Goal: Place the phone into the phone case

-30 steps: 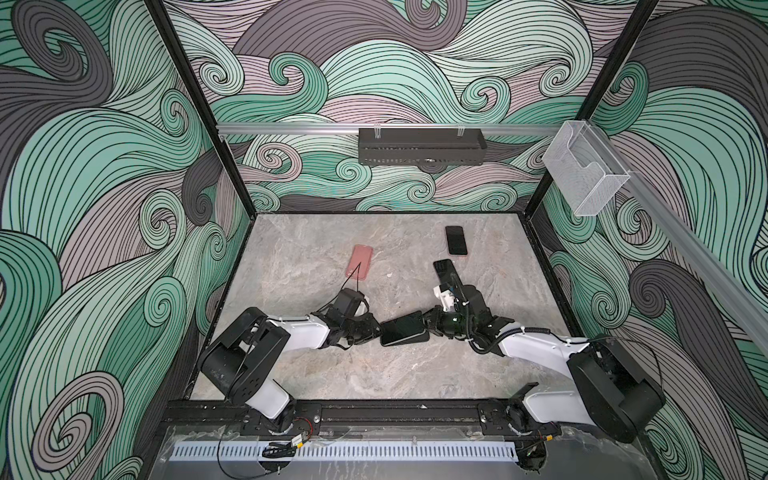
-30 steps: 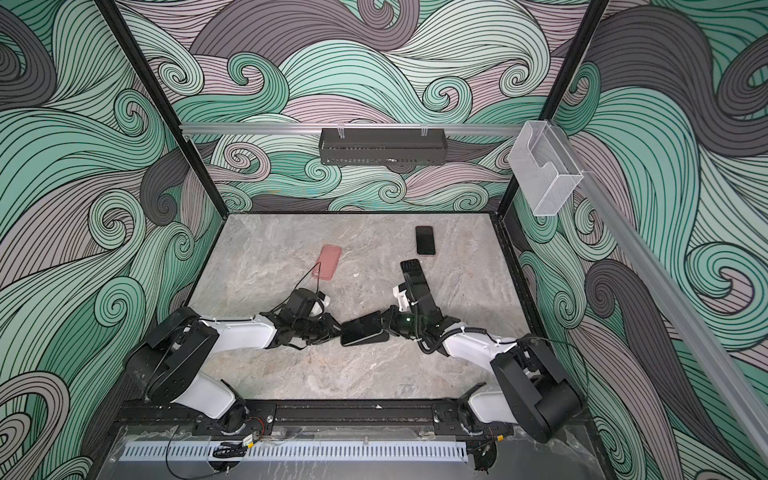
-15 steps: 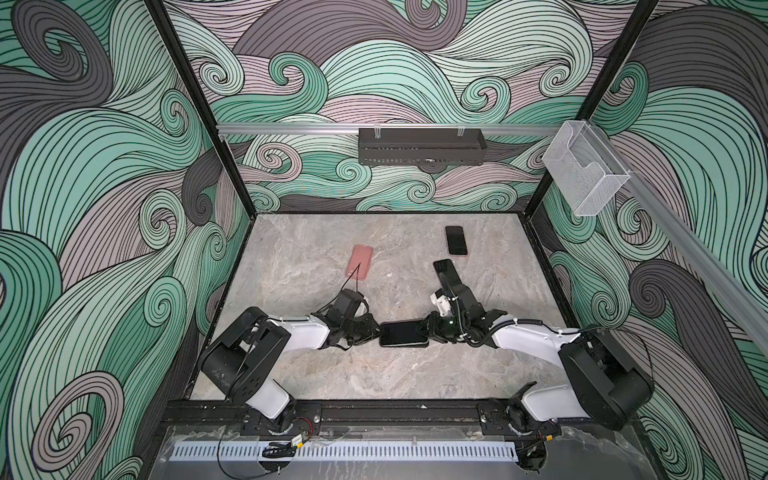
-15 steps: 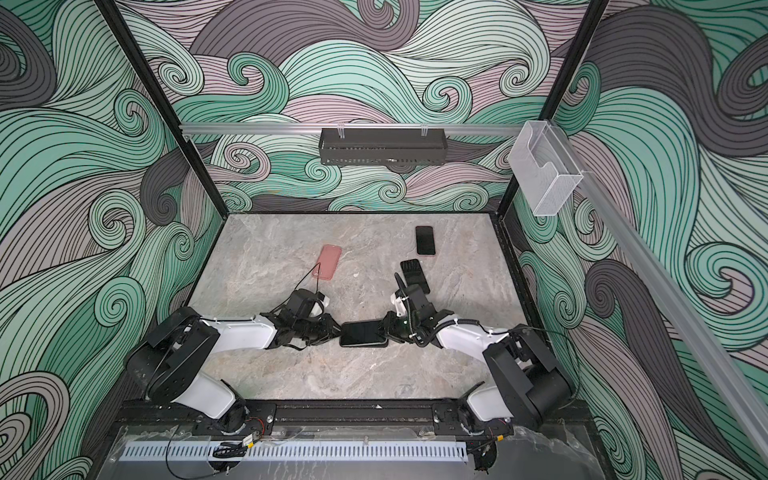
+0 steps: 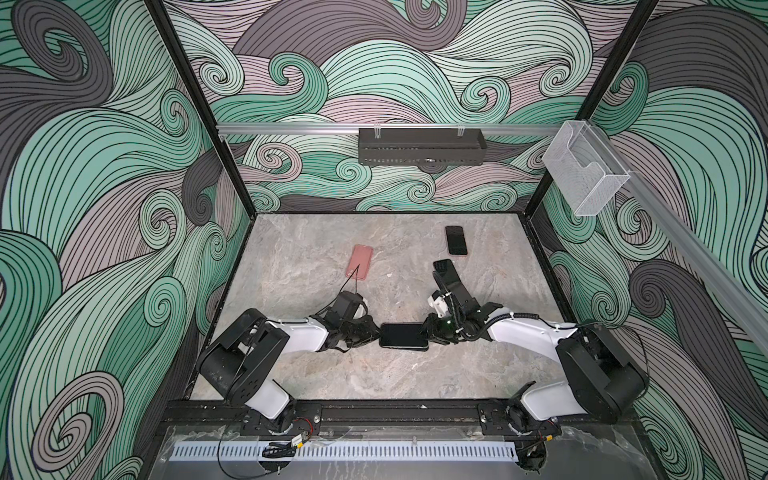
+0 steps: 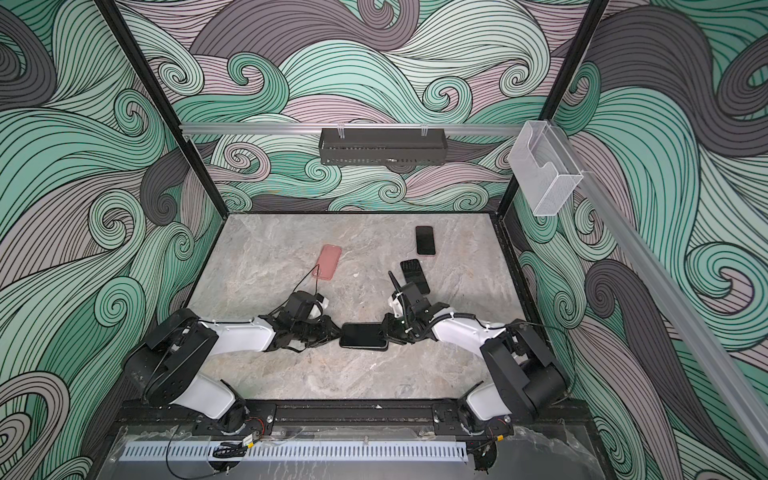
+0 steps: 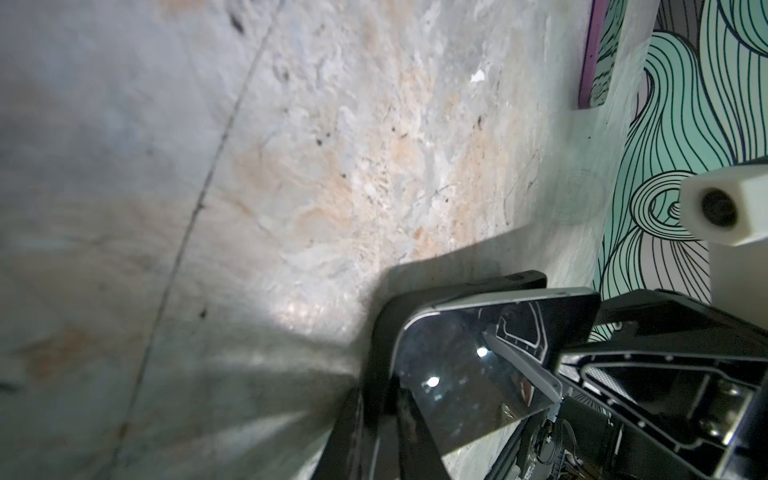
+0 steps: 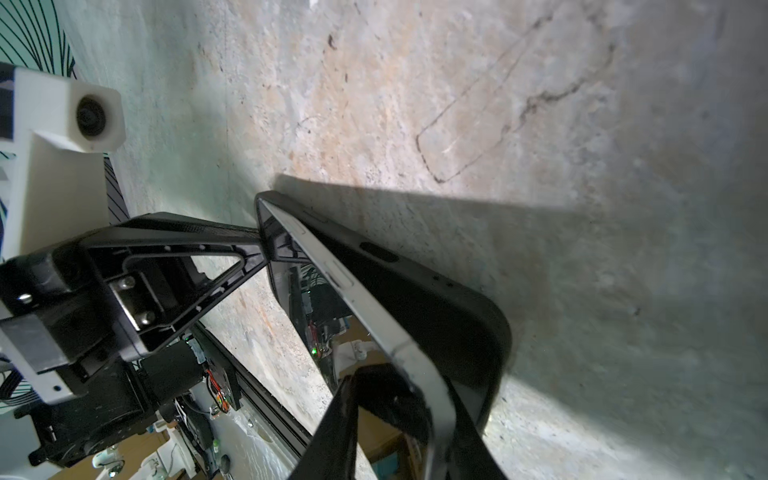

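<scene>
- Lying tilted in the black phone case (image 8: 419, 303), the phone (image 8: 340, 278) shows its silver long edge standing proud of the case wall in the right wrist view. Both rest on the worktop (image 5: 374, 386) near the front, midway between the arms.
- Left tool (image 5: 375, 335) is nipped across one short end of the phone case. The right tool (image 5: 427, 332) is clenched on the phone at the opposite end.
- Likeliest failure: squeezing from both ends may bow the case, so the raised edge springs out rather than clicking in.
- One finger (image 8: 353, 424) lies over the screen. It could get trapped under the case lip, or stop that corner from dropping.
- The stone surface looks smooth, so an uneven push could skid or spin the pair.
- Room: bare worktop lies in front of and behind the phone. The pink case (image 5: 359, 262) and a spare black handset (image 5: 456, 240) sit well apart at the rear.
- A flat black piece (image 5: 444, 268) lies just behind the right wrist, so drawing that arm rearward could knock it.
- The front rail (image 5: 395, 409) sits near both elbows, which leaves little room to pull back.
</scene>
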Motion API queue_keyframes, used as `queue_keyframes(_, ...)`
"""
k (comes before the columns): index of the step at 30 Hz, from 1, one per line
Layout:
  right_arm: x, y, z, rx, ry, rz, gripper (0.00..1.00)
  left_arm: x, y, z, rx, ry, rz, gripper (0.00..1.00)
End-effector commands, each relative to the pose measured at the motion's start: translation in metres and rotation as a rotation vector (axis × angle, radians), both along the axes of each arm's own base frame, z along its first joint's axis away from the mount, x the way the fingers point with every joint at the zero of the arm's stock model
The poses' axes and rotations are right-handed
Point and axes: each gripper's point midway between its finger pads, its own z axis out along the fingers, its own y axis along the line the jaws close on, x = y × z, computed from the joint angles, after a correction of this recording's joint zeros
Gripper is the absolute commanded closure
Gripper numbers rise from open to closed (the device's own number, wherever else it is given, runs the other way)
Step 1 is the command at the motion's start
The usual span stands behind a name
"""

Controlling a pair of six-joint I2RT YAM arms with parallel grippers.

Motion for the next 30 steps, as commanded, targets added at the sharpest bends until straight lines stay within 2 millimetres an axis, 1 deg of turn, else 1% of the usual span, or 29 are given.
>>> queue_keyframes(1,-0.012,-0.006,-0.016,-0.085,0.037,0.038,0.74,-0.019,0.009,-0.011,0.042,0.057,-0.016,0.83)
queue_keyframes(11,-0.015,0.014,-0.028,-0.104,0.063,0.099,0.77,-0.026,0.020,-0.008,0.057,0.054,0.013,0.83)
queue_keyframes(13,-0.015,0.018,-0.030,-0.113,0.062,0.112,0.77,-0.028,0.023,-0.011,0.069,0.059,0.019,0.83)
queue_keyframes(15,-0.014,0.022,-0.030,-0.121,0.058,0.124,0.77,-0.028,0.024,-0.005,0.064,0.041,0.023,0.83)
queue_keyframes(16,-0.013,0.022,-0.030,-0.129,0.052,0.127,0.77,-0.029,0.026,-0.005,0.069,0.041,0.027,0.84)
queue_keyframes(22,-0.010,0.018,-0.029,-0.209,0.022,0.147,0.72,-0.033,0.036,-0.010,0.101,0.048,0.050,0.86)
queue_keyframes(23,-0.007,0.019,-0.027,-0.215,0.006,0.149,0.71,-0.034,0.036,-0.011,0.102,0.049,0.052,0.86)
queue_keyframes(24,-0.010,0.014,-0.029,-0.240,0.021,0.153,0.70,-0.034,0.037,-0.011,0.104,0.050,0.053,0.86)
queue_keyframes(26,-0.008,0.011,-0.028,-0.265,0.013,0.156,0.69,-0.035,0.038,-0.013,0.107,0.055,0.054,0.87)
queue_keyframes(30,-0.006,0.009,-0.026,-0.292,0.004,0.163,0.67,-0.036,0.039,-0.015,0.111,0.059,0.056,0.87)
